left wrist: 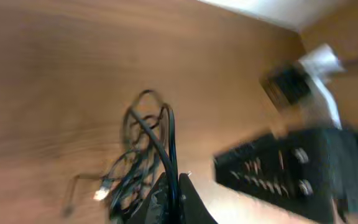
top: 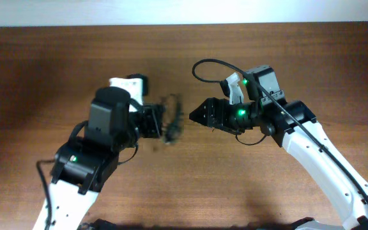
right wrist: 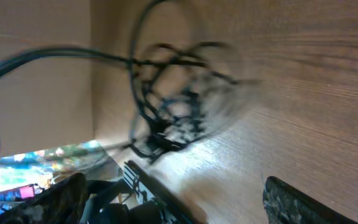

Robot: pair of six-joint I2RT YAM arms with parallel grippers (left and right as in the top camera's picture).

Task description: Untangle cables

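A tangled bundle of thin black cables (top: 172, 122) hangs blurred between my two grippers at the middle of the wooden table. My left gripper (top: 160, 121) is shut on a strand of the cables (left wrist: 143, 146); the fingertips (left wrist: 174, 196) pinch a black cord, with a small pale plug (left wrist: 99, 194) dangling at the left. My right gripper (top: 195, 115) is open and empty, just right of the bundle; in the right wrist view its fingers (right wrist: 179, 202) stand wide apart below the cables (right wrist: 173, 93).
The wooden table (top: 56, 70) lies under everything. A thicker black wire (top: 213, 64) loops from the right arm behind its gripper. The white arm links (top: 324, 160) reach in from the bottom corners.
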